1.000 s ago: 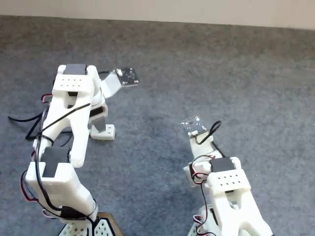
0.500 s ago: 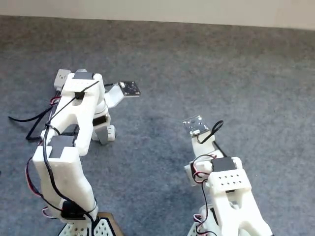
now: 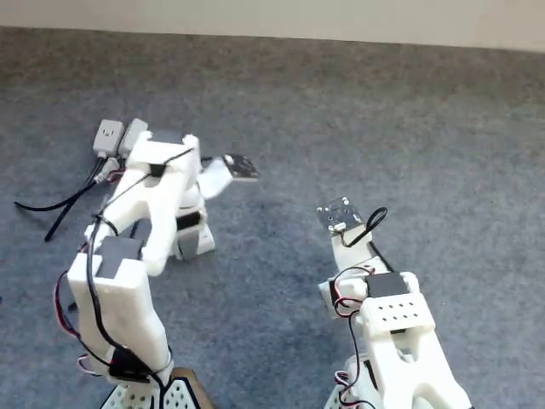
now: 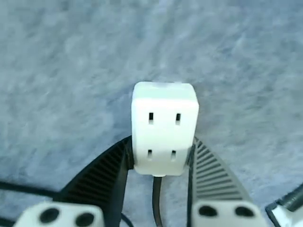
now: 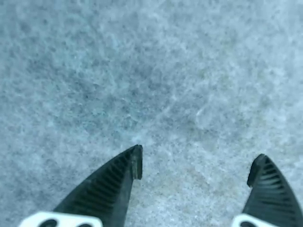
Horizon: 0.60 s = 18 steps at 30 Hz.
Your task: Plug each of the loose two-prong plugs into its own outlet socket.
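**Clerk:** Entry one, surface and room?

**Keeper:** Desk (image 3: 400, 111), covered edge to edge in mottled grey, felt-like fabric. A pale wall (image 3: 341, 15) runs along its far edge.

**Clerk:** Entry two, arms?

**Keeper:** Left arm (image 3: 140, 230), white, bent forward over the near-left part of the desk. Right arm (image 3: 396, 328), white, low at the near right.

**Clerk:** Entry three, the task piece?

**Keeper:** Socket block (image 4: 164, 127), white with rounded corners. Its face has two pairs of slots, and a black cord (image 4: 156, 201) leaves its near end. It sits in the left claw (image 4: 161, 144), with both black ribbed fingers pressed against its sides at the cord end. The far half stands out past the fingertips, above the grey fabric.

**Clerk:** Entry four, loose pieces?

**Keeper:** Two small white pieces (image 3: 107, 137), side by side at the far left of the desk beyond the left arm, well apart from either claw. Plug or socket, cannot tell. Thin black cables (image 3: 51, 204) run from there towards the left edge.

**Clerk:** Entry five, the other claw?

**Keeper:** Right claw (image 5: 197, 158), spread wide and holding nothing, with bare grey fabric between its fingers.
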{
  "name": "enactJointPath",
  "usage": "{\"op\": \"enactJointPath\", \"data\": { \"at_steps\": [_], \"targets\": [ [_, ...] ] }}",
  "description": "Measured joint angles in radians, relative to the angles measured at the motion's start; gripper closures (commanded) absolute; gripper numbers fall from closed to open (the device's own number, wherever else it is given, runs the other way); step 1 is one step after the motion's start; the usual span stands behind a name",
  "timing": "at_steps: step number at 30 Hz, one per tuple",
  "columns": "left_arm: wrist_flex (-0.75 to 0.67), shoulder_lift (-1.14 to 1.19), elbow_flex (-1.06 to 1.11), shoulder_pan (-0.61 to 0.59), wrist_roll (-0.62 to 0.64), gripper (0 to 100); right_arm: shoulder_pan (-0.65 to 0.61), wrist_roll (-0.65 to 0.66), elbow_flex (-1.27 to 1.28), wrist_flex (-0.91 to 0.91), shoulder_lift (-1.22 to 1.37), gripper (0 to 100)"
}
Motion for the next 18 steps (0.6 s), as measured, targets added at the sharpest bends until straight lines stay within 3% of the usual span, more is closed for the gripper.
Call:
{"op": "enactJointPath", "data": {
  "at_steps": [5,11,18],
  "targets": [
    [-0.008,-0.104,0.183,0.140,0.057,100,0.000,0.000,0.000,-0.003,0.000,65.6],
    [-0.163,-0.397,0.529,0.239,0.068,99,0.000,0.000,0.000,-0.003,0.000,65.6],
    [-0.308,-0.612,0.760,0.226,0.077,81,0.000,0.000,0.005,-0.003,0.000,65.6]
  ]
}}
